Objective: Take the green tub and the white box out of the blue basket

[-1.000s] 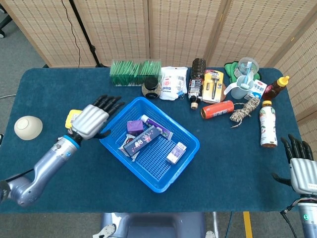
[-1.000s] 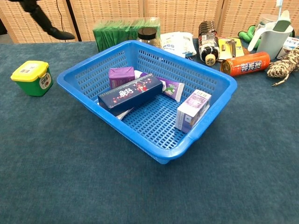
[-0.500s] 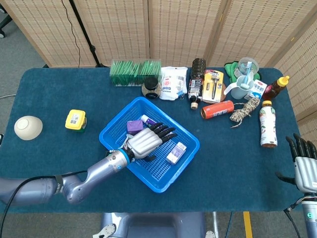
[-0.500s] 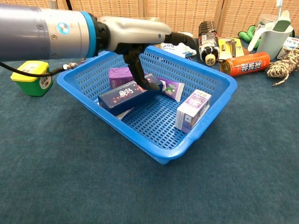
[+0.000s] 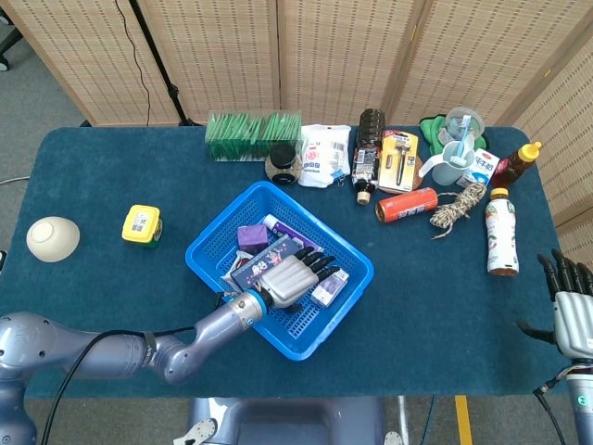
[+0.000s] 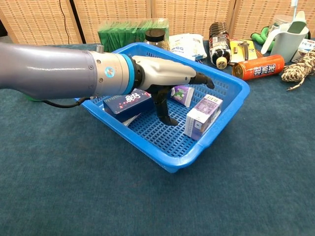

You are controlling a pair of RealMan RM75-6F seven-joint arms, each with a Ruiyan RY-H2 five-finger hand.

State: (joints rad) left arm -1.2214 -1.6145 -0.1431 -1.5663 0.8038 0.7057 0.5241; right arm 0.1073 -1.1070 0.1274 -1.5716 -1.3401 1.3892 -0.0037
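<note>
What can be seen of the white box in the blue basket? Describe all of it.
The white box is a small carton, apparently cardboard, white with purple print and a barcode-like patch on top. It lies tilted against the blue basket, near its right wall, on the mesh floor. The left hand hovers just beside it with fingers spread; contact cannot be confirmed.

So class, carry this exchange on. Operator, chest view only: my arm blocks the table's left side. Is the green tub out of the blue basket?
Observer: Yes. The head view shows the green tub standing on the table, left of the blue basket and apart from it.
Operator: And my right hand? I can't see it at all.
Observer: The right hand is at the table's right edge, fingers apart, holding nothing.
</note>
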